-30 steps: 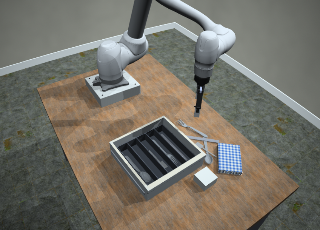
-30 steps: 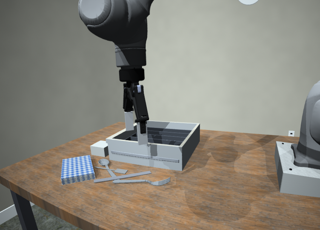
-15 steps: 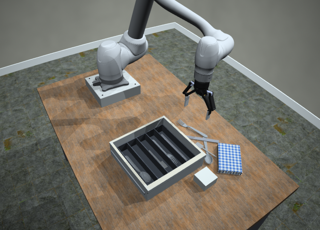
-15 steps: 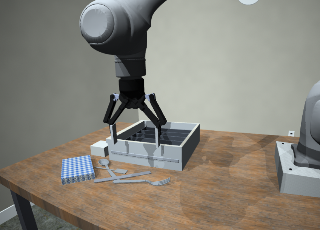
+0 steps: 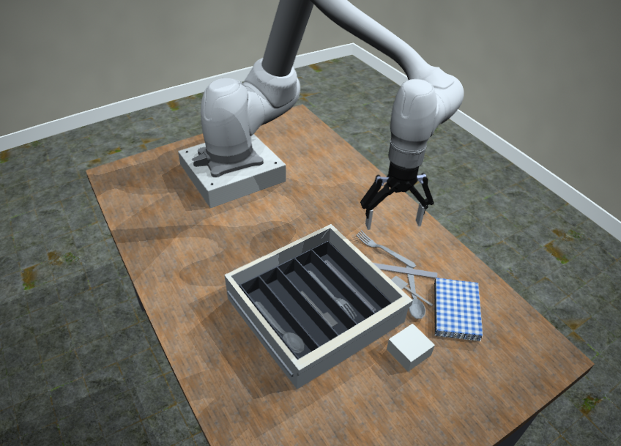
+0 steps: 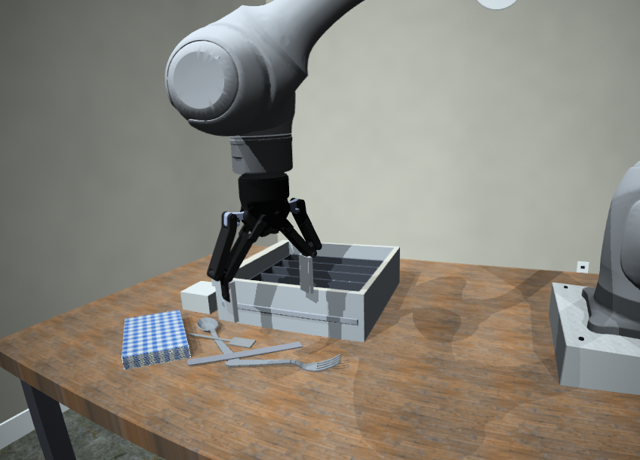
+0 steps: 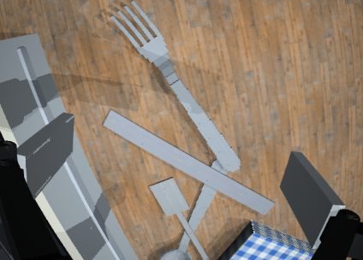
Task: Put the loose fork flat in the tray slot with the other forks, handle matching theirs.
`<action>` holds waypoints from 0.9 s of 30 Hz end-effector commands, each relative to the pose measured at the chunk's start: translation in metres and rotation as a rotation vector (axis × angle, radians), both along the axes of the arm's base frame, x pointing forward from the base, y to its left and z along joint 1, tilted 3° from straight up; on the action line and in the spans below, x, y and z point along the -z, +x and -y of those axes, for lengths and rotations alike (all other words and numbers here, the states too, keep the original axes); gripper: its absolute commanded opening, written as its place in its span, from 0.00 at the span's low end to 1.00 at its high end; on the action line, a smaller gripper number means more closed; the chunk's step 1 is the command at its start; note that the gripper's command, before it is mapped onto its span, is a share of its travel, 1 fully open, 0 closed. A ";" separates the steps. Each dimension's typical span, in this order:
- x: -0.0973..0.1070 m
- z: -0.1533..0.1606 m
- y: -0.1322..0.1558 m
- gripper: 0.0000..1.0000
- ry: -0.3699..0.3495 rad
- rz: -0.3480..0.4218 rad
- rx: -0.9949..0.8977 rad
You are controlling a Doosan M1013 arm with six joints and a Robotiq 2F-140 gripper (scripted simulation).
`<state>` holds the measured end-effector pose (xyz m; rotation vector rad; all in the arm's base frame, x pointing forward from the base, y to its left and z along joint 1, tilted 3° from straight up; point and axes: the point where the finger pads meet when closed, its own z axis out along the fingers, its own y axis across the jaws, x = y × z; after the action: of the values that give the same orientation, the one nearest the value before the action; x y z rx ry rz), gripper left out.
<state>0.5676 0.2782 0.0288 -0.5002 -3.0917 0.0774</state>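
Note:
The loose grey fork (image 5: 385,249) lies flat on the wooden table just right of the tray, tines toward the robot base; it also shows in the exterior view (image 6: 289,362) and the wrist view (image 7: 177,88). The cutlery tray (image 5: 318,294) has several long slots; a fork (image 5: 343,305) lies in a slot near the right side, tines toward the tray's front. My gripper (image 5: 395,221) hangs open and empty above the table beside the loose fork's tines; it also shows in the exterior view (image 6: 269,284).
A flat grey knife (image 5: 406,270), a spoon (image 5: 415,301) and a small spatula (image 7: 177,211) lie crossed by the fork's handle. A blue checked napkin stack (image 5: 457,308) and a white block (image 5: 410,346) sit to the right. A spoon (image 5: 283,331) lies in the leftmost slot.

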 end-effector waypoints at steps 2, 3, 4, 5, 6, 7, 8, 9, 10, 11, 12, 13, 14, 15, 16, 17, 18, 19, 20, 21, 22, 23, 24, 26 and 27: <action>0.010 -0.001 -0.004 1.00 0.034 -0.027 -0.342; 0.010 -0.001 -0.004 1.00 0.037 -0.030 -0.408; 0.011 -0.001 -0.004 1.00 0.041 -0.034 -0.474; 0.011 -0.001 -0.004 1.00 0.046 -0.038 -0.540; 0.012 -0.001 -0.004 1.00 0.052 -0.043 -0.607; 0.012 -0.001 -0.004 1.00 0.060 -0.048 -0.673; 0.012 -0.001 -0.004 1.00 0.072 -0.055 -0.739; 0.012 -0.001 -0.004 1.00 0.072 -0.055 -0.739; 0.012 -0.001 -0.004 1.00 0.072 -0.055 -0.739; 0.012 -0.001 -0.004 1.00 0.075 -0.056 -0.754; 0.012 -0.001 -0.004 1.00 0.075 -0.056 -0.756; 0.012 -0.001 -0.004 1.00 0.075 -0.056 -0.756; 0.012 -0.001 -0.004 0.18 0.075 -0.056 -0.756; 0.012 -0.001 -0.004 0.18 0.075 -0.056 -0.756; 0.012 -0.001 -0.004 0.18 0.075 -0.056 -0.756; 0.012 -0.001 -0.004 0.18 0.075 -0.056 -0.756; 0.012 -0.001 -0.004 0.18 0.075 -0.056 -0.756; 0.012 -0.001 -0.004 0.18 0.075 -0.056 -0.756; 0.012 -0.001 -0.004 0.18 0.075 -0.056 -0.756; 0.012 -0.001 -0.004 0.18 0.075 -0.056 -0.756; 0.012 -0.001 -0.004 0.18 0.075 -0.056 -0.756; 0.012 -0.001 -0.004 0.18 0.075 -0.056 -0.756; 0.012 -0.001 -0.004 0.18 0.075 -0.056 -0.756; 0.012 -0.001 -0.004 0.18 0.075 -0.056 -0.756; 0.012 -0.001 -0.004 0.18 0.075 -0.056 -0.756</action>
<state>0.5649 0.2818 0.0181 0.6744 -3.0209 -0.0202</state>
